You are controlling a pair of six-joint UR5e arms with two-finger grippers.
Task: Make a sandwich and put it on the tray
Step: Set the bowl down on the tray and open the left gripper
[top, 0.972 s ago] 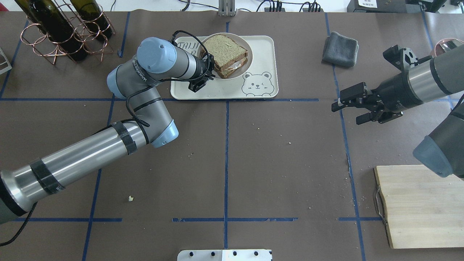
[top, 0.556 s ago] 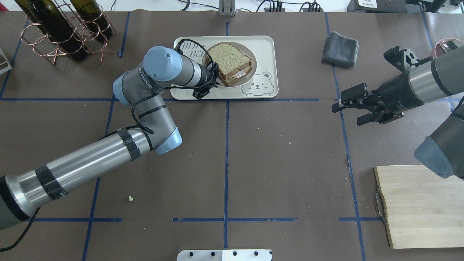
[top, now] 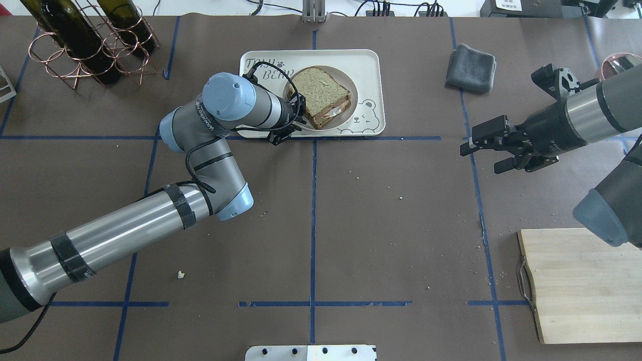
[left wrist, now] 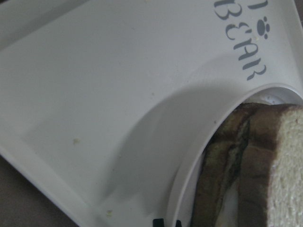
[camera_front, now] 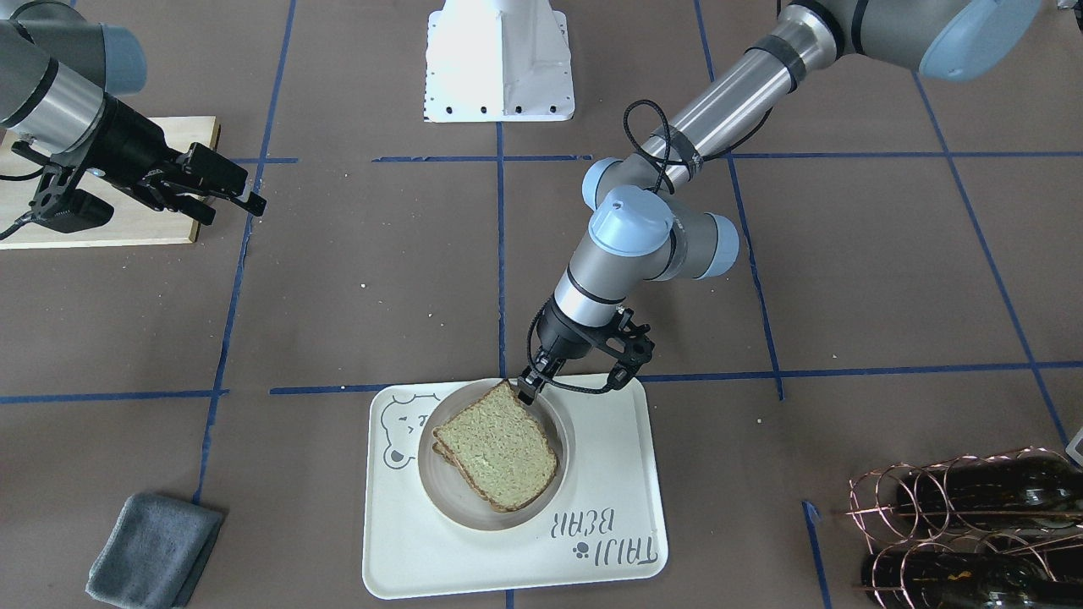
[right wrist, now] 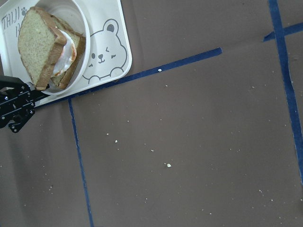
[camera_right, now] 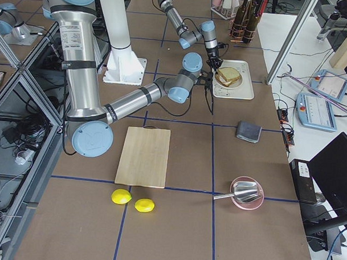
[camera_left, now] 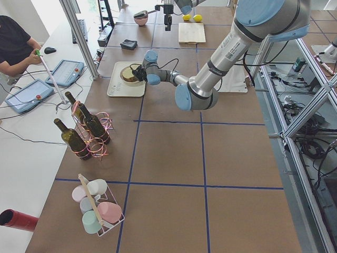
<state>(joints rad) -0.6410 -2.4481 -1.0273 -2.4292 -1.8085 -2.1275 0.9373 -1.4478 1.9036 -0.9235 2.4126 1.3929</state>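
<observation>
Overhead exterior: here we have the sandwich sitting on the plate, and the plate is over the tray, on the half nearer the robot, covering part of the bear drawing.
Filling: the two slices are stacked a little askew, and from the right wrist we catch the egg, white with a touch of orange, peeping out between them.
Left gripper: it is down at the plate's rim on the robot's side, and it is opening to let go of that rim.
Plate contact: from the left wrist we see a shadow under the rim, and we cannot tell whether the plate lies flat on the tray or hangs just above it.
Right gripper: it is well apart from the tray, out over the table on the robot's right. The jaws are spread and there is nothing between them.
Grey cloth: it lies folded to the right of the tray, apart from it.
Cutting board: it lies at the near right, with two lemons close by its end.
Bottle rack: it stands at the far left, holding dark bottles in copper wire.
</observation>
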